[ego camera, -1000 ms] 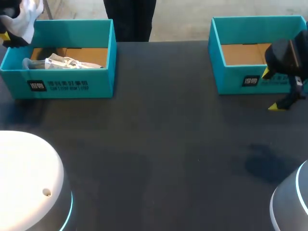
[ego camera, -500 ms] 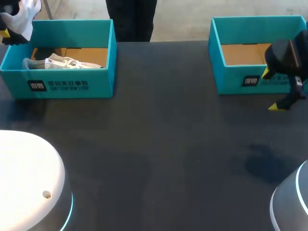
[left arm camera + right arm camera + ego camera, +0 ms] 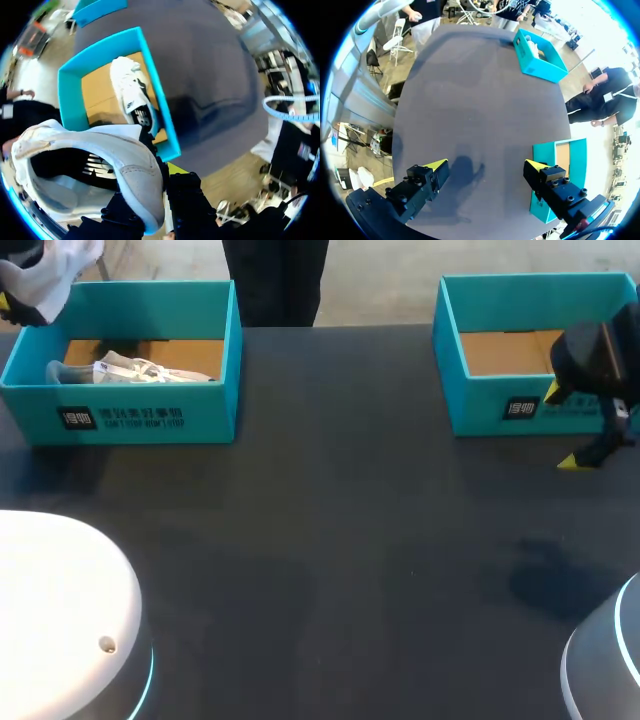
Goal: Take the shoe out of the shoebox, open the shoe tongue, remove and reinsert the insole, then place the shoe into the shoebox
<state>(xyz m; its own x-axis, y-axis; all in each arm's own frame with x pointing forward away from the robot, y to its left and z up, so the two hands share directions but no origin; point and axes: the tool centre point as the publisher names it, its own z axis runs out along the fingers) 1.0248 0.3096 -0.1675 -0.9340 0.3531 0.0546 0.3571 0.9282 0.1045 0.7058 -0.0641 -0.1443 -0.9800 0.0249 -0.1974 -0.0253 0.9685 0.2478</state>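
Shoe [image 3: 100, 165] seemingly clamped in left end effector [image 3: 157, 195].

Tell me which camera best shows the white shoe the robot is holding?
The left wrist view: the shoe fills it, opening plain. The head view catches only a white scrap; in the right wrist view I cannot find it.
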